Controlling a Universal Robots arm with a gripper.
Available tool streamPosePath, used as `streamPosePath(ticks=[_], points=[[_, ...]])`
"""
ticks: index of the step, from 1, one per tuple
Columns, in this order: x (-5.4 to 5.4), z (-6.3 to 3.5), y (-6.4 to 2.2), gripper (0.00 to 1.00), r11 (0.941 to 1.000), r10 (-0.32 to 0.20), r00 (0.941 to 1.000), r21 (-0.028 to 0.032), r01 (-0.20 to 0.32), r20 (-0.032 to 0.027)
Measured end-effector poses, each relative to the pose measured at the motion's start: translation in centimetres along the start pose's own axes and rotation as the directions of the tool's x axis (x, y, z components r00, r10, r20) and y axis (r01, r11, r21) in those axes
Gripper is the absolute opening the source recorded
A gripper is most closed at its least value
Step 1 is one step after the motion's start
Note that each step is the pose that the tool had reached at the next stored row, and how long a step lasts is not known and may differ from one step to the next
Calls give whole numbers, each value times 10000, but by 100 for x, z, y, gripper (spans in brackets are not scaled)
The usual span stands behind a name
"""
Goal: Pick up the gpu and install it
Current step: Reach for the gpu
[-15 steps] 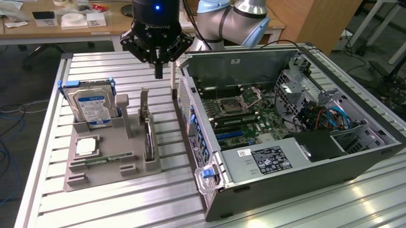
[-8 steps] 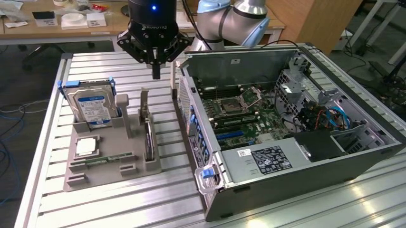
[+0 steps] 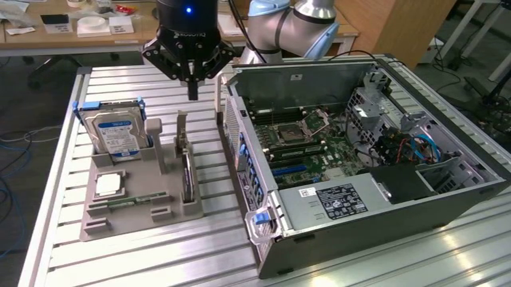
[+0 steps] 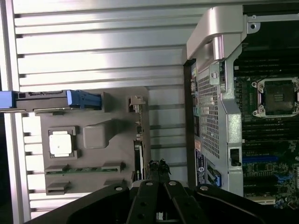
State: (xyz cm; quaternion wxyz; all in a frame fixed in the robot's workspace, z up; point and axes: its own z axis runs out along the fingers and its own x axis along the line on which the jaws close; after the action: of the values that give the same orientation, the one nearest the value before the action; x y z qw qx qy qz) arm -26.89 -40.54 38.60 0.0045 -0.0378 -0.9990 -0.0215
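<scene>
While claw (image 3: 192, 95) hangs shut (empty) near gpu (image 3: 188, 173), gpu edge-on in holder (image 3: 131, 216) — faces hidden

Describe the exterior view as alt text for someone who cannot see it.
A robot arm's black pincer, shut and holding nothing, hangs above a grey holder where the gpu stands on edge beside a blue-labelled hard drive. An open computer case lies to the exterior view's right, on a slotted metal table.

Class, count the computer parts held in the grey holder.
4: hard drive upright at the far end; processor chip flat in front of it; memory stick nearer still; gpu on edge beside the computer case. None looks hidden.
</scene>
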Motion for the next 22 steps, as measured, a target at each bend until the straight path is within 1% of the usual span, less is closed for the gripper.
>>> streamPosePath(ticks=[22], points=[[156,8,-21,11,10000,0,10000,2,0,-29]])
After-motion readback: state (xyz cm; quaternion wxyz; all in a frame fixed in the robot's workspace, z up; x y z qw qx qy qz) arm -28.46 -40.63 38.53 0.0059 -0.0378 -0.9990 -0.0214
